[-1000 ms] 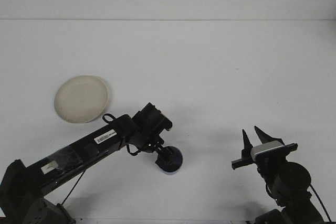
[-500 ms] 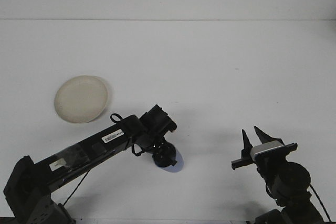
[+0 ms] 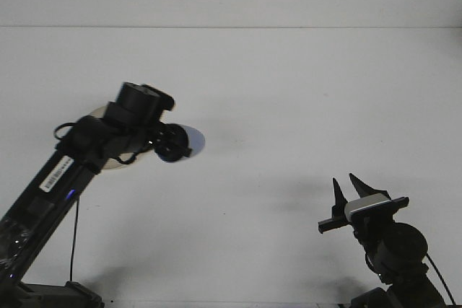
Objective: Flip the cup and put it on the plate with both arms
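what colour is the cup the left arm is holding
Blue, a pale bluish-lavender at its open side; the cup shows in the front view.

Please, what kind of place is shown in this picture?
Probably a robot test bench or lab setup rather than a home: a bare white table, two black robot arms, the left gripper holding a blue cup, and a single plate.

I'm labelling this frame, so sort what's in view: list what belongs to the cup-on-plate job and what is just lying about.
Belongs to the job:
- blue cup, held by the left end effector
- cream plate, mostly hidden behind the left arm
- right end effector, open, waiting apart

Just lying about:
- nothing; only the bare white table
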`<action>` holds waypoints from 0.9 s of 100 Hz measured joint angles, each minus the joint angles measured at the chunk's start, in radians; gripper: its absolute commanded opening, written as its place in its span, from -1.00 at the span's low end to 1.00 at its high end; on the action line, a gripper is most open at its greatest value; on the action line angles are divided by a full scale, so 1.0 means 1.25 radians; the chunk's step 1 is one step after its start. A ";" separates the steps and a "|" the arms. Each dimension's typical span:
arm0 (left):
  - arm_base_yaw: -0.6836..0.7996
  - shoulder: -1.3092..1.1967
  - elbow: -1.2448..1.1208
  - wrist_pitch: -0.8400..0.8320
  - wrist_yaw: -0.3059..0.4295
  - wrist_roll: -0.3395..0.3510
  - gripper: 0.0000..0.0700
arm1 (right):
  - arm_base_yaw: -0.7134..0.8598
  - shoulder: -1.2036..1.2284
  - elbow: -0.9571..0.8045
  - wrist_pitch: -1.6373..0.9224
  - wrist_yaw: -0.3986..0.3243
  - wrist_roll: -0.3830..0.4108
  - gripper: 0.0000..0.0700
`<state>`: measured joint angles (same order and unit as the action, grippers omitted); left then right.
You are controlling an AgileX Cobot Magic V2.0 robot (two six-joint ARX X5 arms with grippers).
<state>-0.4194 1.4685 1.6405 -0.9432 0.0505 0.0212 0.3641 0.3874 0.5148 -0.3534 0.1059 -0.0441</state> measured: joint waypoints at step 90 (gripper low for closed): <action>0.434 0.295 0.018 0.003 -0.003 0.074 -0.96 | 0.000 0.000 0.000 0.000 0.000 0.000 -0.33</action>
<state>0.1234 1.8374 1.6630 -0.9394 0.0463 0.1139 0.3641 0.3874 0.5148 -0.3538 0.1059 -0.0441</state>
